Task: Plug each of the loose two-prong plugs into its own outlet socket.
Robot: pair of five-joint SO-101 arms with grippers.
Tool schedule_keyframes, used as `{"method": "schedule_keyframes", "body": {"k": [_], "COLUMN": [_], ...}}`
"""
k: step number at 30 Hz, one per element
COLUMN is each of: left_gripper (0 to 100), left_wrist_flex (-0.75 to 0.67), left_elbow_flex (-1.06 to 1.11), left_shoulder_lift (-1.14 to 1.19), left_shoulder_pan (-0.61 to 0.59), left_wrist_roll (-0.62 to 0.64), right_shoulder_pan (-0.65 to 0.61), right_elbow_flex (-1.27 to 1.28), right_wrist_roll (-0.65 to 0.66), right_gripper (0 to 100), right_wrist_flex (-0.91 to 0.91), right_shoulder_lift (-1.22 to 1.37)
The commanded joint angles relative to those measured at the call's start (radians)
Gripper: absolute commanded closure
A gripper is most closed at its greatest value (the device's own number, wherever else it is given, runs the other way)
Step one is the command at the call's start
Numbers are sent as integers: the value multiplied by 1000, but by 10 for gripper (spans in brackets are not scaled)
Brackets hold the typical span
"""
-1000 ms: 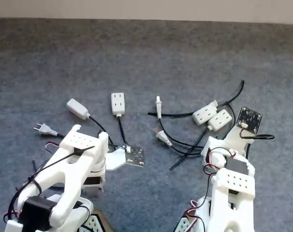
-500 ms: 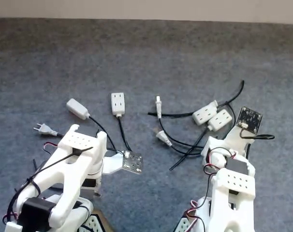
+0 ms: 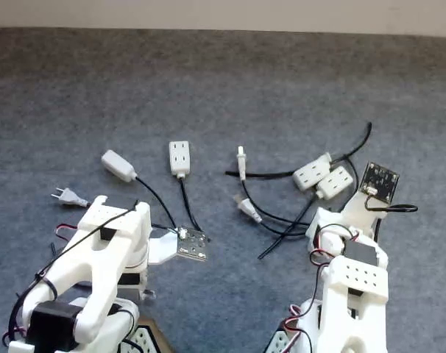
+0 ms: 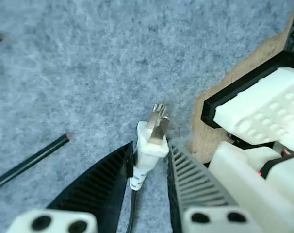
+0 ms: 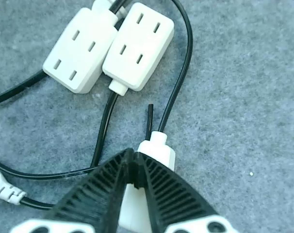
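The left gripper (image 4: 150,146) is clamped on a white plug (image 4: 154,138), its black ribbed pads (image 4: 108,170) pinching the flat sides of the moulded body. The two brass prongs (image 4: 159,121) point away from the wrist, clear of the jaws. This looks a sound hold: the body is hard, smooth plastic and light, so the ribs matter for grip. The thin blades would likely bend if pushed in crooked. The black cord (image 4: 132,213) behind is limp and may tug sideways.

Below is coarse grey carpet (image 4: 64,58), which should stop things sliding. Gripper and plug sit well robot-side of two separate outlet sockets (image 3: 179,158).

Well right of those sockets, the right gripper (image 5: 135,162) has its tips closed together above a white outlet block (image 5: 159,148). Just beyond lie two outlet blocks (image 5: 137,46), glossy and square-edged.
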Motion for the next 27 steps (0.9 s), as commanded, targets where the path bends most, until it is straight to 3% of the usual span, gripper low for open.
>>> {"method": "schedule_keyframes", "body": {"k": [1, 12, 18, 27], "left_gripper": [885, 937, 944, 993], "left_wrist_flex": [-6, -52, -117, -120], "left_elbow_flex": [4, 45, 82, 79], "left_shoulder_lift": [-22, -15, -15, -24], "left_shoulder_pan": [-15, 31, 119, 113], "left_wrist_roll": [-43, -37, 133, 143], "right_shoulder_pan": [15, 15, 16, 16], "right_elbow_flex": [-1, -1, 1, 1], "right_wrist_roll": [-2, -2, -2, -2], "right_gripper": [992, 992, 992, 992], "right_wrist_flex": [-13, -13, -13, -13], "right_shoulder_lift": [-12, -12, -12, -12]}}
